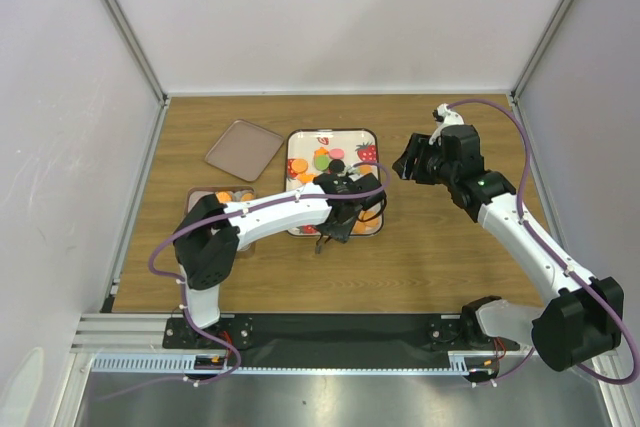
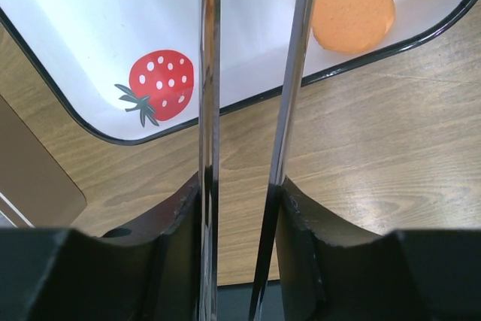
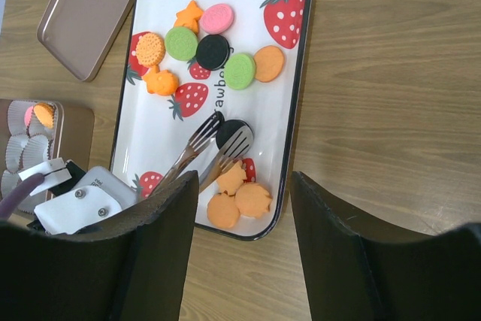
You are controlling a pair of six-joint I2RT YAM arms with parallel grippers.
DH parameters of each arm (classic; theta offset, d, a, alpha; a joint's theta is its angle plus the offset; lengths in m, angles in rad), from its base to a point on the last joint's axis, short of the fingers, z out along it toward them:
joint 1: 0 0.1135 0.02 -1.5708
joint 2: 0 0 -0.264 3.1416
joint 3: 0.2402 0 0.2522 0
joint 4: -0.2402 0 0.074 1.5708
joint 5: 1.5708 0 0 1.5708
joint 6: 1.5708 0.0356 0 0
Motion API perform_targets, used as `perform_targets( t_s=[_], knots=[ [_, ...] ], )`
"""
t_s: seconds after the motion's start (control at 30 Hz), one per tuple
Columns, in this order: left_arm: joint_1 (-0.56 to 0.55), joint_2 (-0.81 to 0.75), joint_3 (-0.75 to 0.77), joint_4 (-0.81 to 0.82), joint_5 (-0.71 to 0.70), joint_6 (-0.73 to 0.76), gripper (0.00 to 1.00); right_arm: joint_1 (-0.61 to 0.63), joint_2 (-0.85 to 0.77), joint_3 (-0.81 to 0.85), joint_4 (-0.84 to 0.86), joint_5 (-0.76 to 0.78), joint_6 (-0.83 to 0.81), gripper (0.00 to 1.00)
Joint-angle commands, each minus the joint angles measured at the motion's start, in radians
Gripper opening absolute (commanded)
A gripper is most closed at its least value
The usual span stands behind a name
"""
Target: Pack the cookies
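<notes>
Several cookies lie on the white strawberry tray point(image 3: 259, 110): pink point(image 3: 217, 18), green point(image 3: 181, 43), black point(image 3: 213, 52) and orange point(image 3: 269, 63) at its far end, three orange ones point(image 3: 253, 200) at its near corner. My left gripper point(image 2: 239, 193) is shut on metal tongs point(image 2: 209, 110). The fork-like tips of the tongs point(image 3: 225, 140) stand on either side of a black cookie point(image 3: 234, 131). In the top view the left gripper point(image 1: 338, 215) is over the tray's near end point(image 1: 332, 131). My right gripper point(image 1: 408, 162) hangs open and empty to the right of the tray.
A brown box point(image 1: 222, 202) with white paper cups point(image 3: 30, 152) sits left of the tray and holds an orange and a pink cookie point(image 3: 43, 114). Its brown lid point(image 1: 243, 148) lies behind it. White walls enclose the wooden table point(image 1: 440, 257).
</notes>
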State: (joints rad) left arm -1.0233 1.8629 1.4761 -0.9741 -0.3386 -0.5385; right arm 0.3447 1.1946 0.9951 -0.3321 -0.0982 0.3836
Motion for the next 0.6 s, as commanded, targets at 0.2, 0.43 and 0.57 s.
perform_targets(
  t_s=[0.2,0.43,0.57],
  knots=[
    [0.041,-0.077,0.023,0.014,-0.068,-0.023,0.34,-0.003,-0.024,-0.001,0.011,0.014,-0.005,0.58],
    [0.068,-0.158,-0.017,0.009,-0.086,-0.046,0.31,-0.003,-0.026,-0.001,0.013,0.012,-0.003,0.59],
    [0.081,-0.211,-0.043,0.0,-0.085,-0.057,0.31,-0.003,-0.024,-0.001,0.015,0.009,-0.003,0.59]
  ],
)
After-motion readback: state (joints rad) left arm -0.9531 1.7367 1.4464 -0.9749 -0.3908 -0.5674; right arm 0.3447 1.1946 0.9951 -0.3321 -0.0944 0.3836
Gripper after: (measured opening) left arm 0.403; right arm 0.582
